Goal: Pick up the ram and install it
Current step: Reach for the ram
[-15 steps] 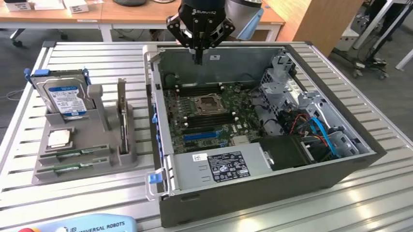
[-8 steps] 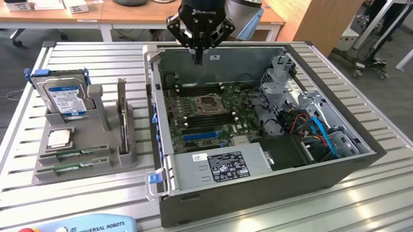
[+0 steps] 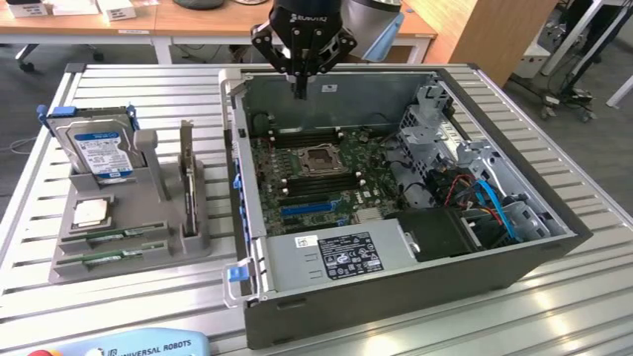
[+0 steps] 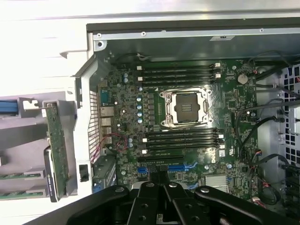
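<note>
Gripper (image 3: 299,90) seen shut, empty, above far wall of PC case (image 3: 396,300); ram (image 3: 112,237), one of two, stood on edge in grey tray (image 3: 173,248) slot toward ext. view's lower left, long axis left-right

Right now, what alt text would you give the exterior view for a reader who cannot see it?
A robot arm's closed, empty gripper hangs over the far side of an open computer case. On the exterior view's left, a gray holder carries a hard drive and, standing on edge, one ram stick beside a second ram stick.
</note>
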`<action>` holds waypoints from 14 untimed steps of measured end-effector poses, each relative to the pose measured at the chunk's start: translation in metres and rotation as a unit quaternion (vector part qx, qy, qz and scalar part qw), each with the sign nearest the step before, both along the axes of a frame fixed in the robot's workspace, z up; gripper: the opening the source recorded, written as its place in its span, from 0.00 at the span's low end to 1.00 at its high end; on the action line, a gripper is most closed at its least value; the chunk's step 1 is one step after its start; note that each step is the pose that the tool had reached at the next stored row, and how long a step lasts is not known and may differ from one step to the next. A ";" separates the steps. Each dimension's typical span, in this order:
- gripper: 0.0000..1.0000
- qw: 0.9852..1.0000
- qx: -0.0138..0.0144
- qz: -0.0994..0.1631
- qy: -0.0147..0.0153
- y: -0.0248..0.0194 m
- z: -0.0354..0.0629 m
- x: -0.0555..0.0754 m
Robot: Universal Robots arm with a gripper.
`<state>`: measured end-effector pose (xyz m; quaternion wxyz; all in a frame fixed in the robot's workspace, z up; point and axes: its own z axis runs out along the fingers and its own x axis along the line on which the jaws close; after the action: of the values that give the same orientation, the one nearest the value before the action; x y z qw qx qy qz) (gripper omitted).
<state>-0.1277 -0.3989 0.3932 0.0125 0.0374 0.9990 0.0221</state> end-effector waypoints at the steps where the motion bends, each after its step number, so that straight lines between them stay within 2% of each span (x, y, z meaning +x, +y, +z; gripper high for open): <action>1: 0.10 1.000 0.000 0.000 0.000 0.0000 0.0000 -0.001; 14: 0.10 1.000 0.000 0.000 0.000 0.0000 -0.0002 -0.023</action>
<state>-0.1508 -0.3989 0.3930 0.0125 0.0374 0.9990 0.0221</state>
